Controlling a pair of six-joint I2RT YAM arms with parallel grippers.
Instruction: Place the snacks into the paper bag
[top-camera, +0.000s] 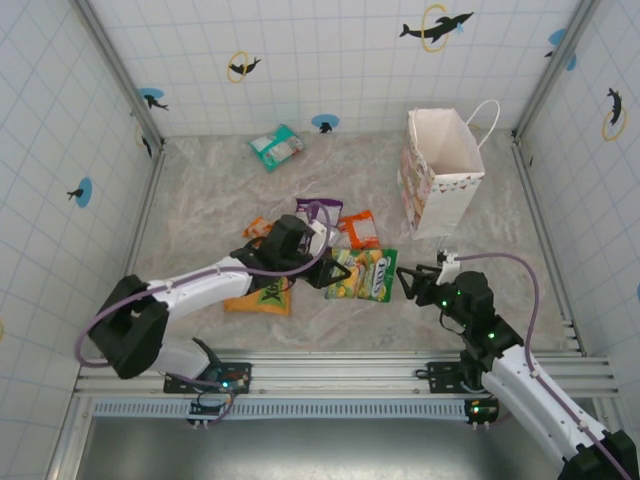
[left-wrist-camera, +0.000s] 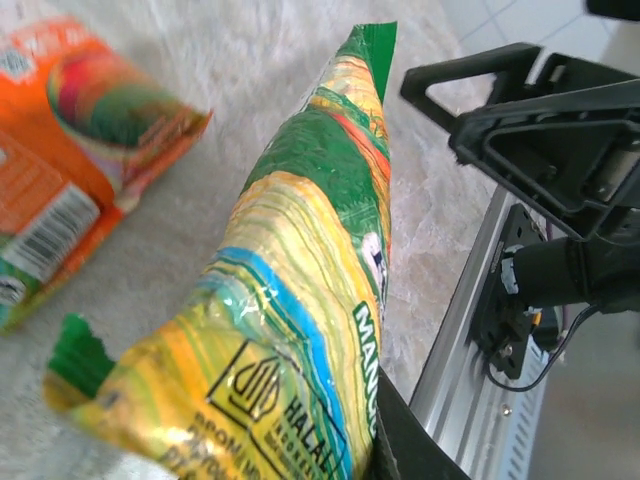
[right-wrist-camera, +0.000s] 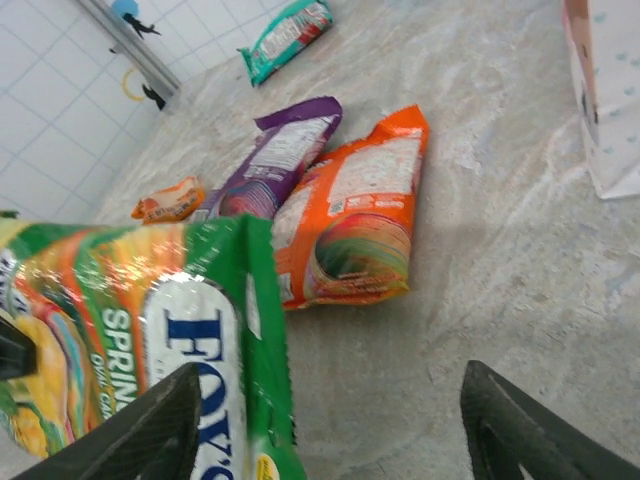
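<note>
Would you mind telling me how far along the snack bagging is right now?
Done: nothing visibly; the paper bag stands open, and I cannot see a packet inside. In hand: the left gripper holds the yellow-green packet; the right gripper is open. Left: the teal, purple and orange-red packets, among others, lie on the table.

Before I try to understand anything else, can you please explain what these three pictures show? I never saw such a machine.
Two robot arms are bolted at the near edge of a marble-look table. One picture looks down from above; the other two come from cameras on the wrists. The left gripper holds up a yellow-green packet. The right gripper is open and holds nothing. On the table lie an orange-red packet, a purple packet, a teal-white packet, a tiny orange packet and a large orange packet. The paper bag stands open at the far right.
</note>
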